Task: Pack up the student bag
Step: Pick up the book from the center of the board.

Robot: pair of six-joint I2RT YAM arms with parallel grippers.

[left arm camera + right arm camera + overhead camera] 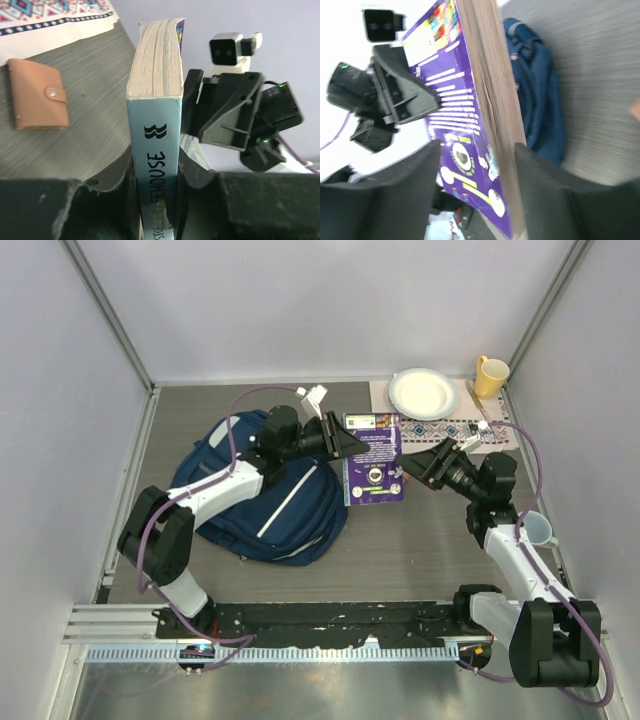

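A purple-covered book (372, 460) hangs above the table between my two grippers. My left gripper (155, 170) is shut on its pale blue spine (155, 150), both fingers pressed against the covers. My right gripper (477, 160) straddles the opposite edge of the book (470, 110) with its jaws apart, and a gap shows beside the purple cover. In the top view the left gripper (350, 443) and right gripper (412, 465) face each other across the book. The student bag (255, 500), navy with pale stripes, lies flat to the left under my left arm.
A patterned cloth (440, 430) at the back right carries a white plate (424, 393), with a yellow mug (490, 376) to the right of it. A tan wallet (37, 100) lies near the cloth's edge. A pale blue cup (537, 528) stands beside my right arm.
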